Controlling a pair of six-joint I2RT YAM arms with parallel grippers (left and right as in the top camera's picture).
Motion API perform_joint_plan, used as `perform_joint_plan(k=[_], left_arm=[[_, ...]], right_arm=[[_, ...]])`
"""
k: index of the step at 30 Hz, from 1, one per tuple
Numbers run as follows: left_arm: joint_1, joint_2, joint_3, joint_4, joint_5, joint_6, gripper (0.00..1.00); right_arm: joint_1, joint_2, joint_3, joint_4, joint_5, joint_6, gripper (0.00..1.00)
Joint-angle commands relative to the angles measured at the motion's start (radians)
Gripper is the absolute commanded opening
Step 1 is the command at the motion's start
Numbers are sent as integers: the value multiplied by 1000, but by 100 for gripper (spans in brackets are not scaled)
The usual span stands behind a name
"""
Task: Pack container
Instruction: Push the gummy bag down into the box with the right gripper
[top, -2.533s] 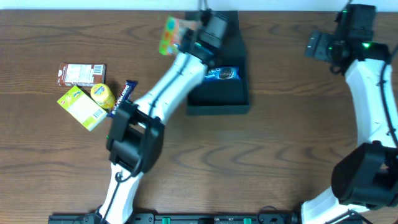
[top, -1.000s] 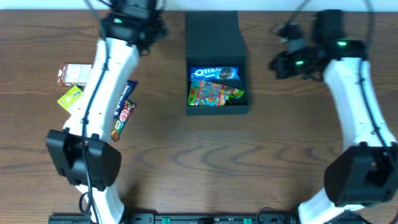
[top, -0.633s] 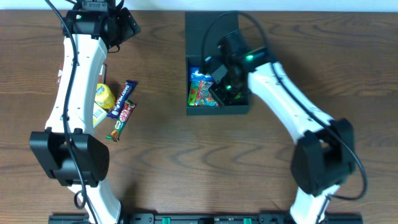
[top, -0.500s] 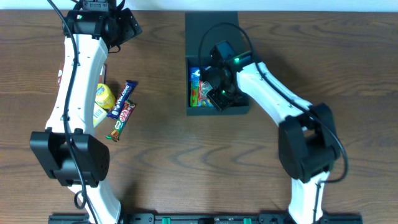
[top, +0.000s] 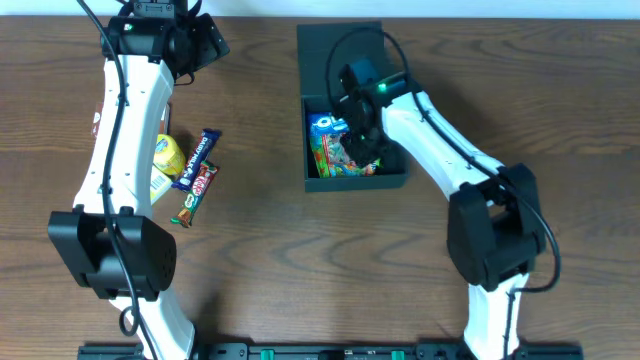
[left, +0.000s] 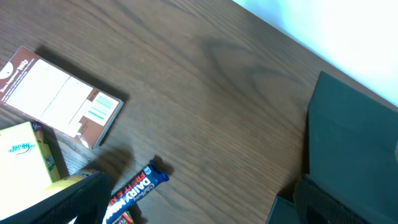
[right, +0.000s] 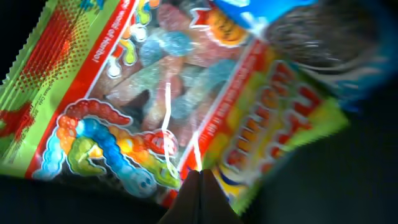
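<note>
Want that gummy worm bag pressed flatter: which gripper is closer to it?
Right. The right gripper is down in the box, shut, tips at the gummy worm bag; the left gripper hangs open, well left of the box.

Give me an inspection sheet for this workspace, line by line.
Surface: brown wood-grain table.
Job's things: container open, lid laid back; Oreo packet and gummy bag inside.
Clutter: brown carton, yellow box, Dairy Milk bar, red-and-green bar left of the container.
Grippers: left gripper open over the table's far left; right gripper shut, tip at the gummy bag.
Cables: black cable looped over the lid.
Surroundings: pale strip beyond the far edge.
</note>
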Motion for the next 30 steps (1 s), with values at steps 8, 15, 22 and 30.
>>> perform_joint_plan(k=[8,15,22,30], left_arm=[[0,0,4,-3,1,18,96],[0,0,4,-5,1,18,95],[0,0,4,-6,0,22,95],[0,0,4,-2,0,22,95]], right_arm=[[-15,47,-92,57,43,-4,1],[-48,64,-105,114,136,7,1],[-69,64,-182,202,136,7,1],[-64,20,-35,144,136,27,1]])
